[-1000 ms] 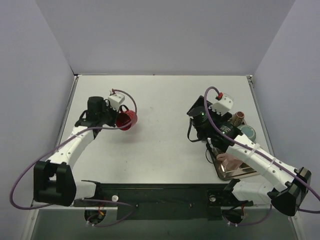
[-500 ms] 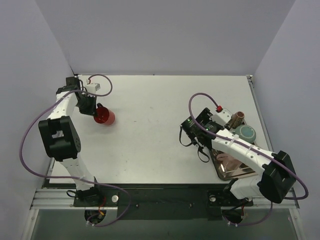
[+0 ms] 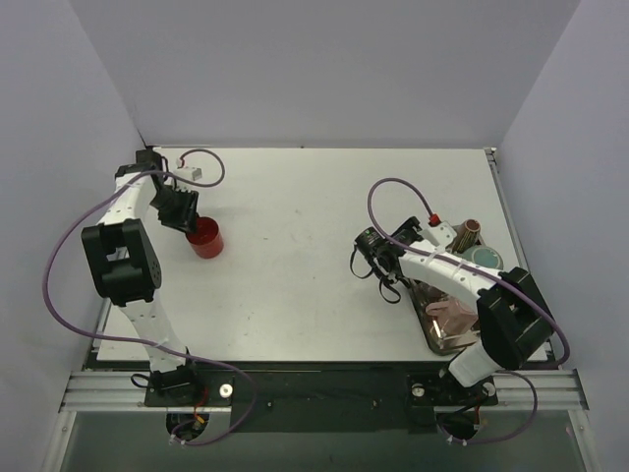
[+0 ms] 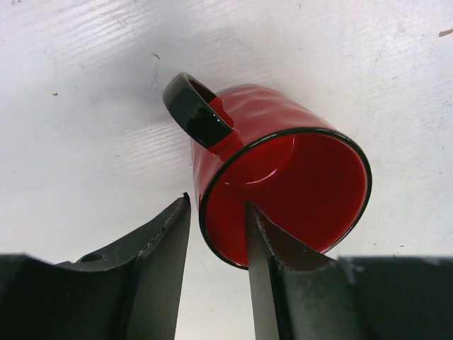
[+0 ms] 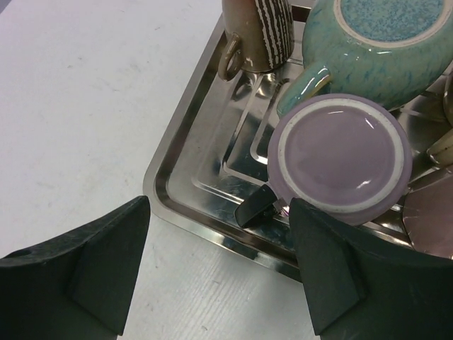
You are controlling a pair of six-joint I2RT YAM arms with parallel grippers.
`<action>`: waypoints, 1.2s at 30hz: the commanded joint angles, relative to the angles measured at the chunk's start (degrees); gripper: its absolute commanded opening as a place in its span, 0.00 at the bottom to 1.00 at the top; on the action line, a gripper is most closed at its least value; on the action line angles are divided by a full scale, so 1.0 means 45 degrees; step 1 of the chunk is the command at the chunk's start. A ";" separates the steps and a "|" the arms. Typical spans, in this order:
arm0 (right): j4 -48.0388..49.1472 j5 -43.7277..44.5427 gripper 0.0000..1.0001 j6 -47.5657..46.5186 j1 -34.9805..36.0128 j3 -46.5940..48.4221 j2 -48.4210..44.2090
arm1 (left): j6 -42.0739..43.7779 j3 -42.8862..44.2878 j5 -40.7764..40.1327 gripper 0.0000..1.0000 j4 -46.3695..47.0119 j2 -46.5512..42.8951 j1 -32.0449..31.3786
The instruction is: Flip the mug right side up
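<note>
- Red mug point(image 4: 283, 170) w/ black handle & black rim is on the white table point(image 3: 295, 206), far-left part, near the L edge
- Its mouth faces up twd the L wrist cam; inside is plain red
- In that view the handle shows at the upper left of the body
- Dead upright or a bit tilted: can't tell from either view
- L fingers point(image 3: 193, 224) straddle the mug's wall at the near rim, one finger outside, the other dipped inside the mouth
- A sliver of table shows betw. the outer finger & the wall, and red interior shows betw. the rim & the inner finger, so the L fingers look released, not pinching
- R fingers point(image 3: 378, 261) are spread wide w/ nothing betw. them, hanging over the rounded corner of a steel tray point(image 5: 226, 152)
- Tray lies on the R side of the table, well apart from the mug
- In the tray, nearest the R fingers: a lilac round piece point(image 5: 343, 152) w/ a white ring, prob. a cup base-up; a dark handle pokes out at its lower left
- Just beyond it is a teal glazed pot point(image 5: 368, 49), its handle just beside the lilac piece
- L of the pot stands a brown striped mug point(image 5: 255, 32), handle twd the tray's wall, top cut off by the frame
- A pinkish piece sits at the R edge of that view, too cropped to name
</note>
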 commanded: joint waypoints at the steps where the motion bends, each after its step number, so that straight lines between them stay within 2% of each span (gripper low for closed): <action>1: -0.0509 0.0029 0.74 0.0845 -0.0143 0.0130 0.0489 | 0.0239 0.0562 0.0524 0.48 -0.0421 -0.0457 0.0039; 7: -0.0819 -0.1122 0.73 0.2035 -0.0124 0.0539 0.1387 | 0.0063 0.0622 0.1752 0.52 -0.0498 -0.1766 0.0020; 12: -0.1309 -0.1261 0.73 0.3753 -0.0259 0.0833 0.2188 | 0.0004 0.0192 0.2049 0.52 -0.0265 -0.2587 -0.0117; 18: -0.2090 -0.0969 0.69 0.3912 -0.0807 0.2004 0.3302 | 0.0238 -0.0199 0.1990 0.52 -0.0302 -0.3096 -0.0254; 30: -0.2111 -0.1242 0.68 0.3620 -0.1471 0.1928 0.4435 | 0.0141 -0.0570 0.2244 0.52 -0.0108 -0.3604 -0.0859; 32: -0.2111 -0.1164 0.61 0.3464 -0.1588 0.1888 0.4474 | 0.0102 -0.0629 0.2244 0.52 -0.0049 -0.3643 -0.0976; 33: -0.2072 -0.1144 0.48 0.3289 -0.1627 0.1908 0.4475 | 0.0102 -0.0668 0.2244 0.52 -0.0030 -0.3643 -0.1054; 35: -0.1897 -0.1085 0.35 0.2918 -0.1647 0.1985 0.4474 | 0.0121 -0.0707 0.2225 0.52 0.0009 -0.3702 -0.1171; 36: -0.1838 -0.1124 0.32 0.2607 -0.1628 0.1986 0.4455 | 0.0083 -0.0746 0.2224 0.52 0.0029 -0.3741 -0.1191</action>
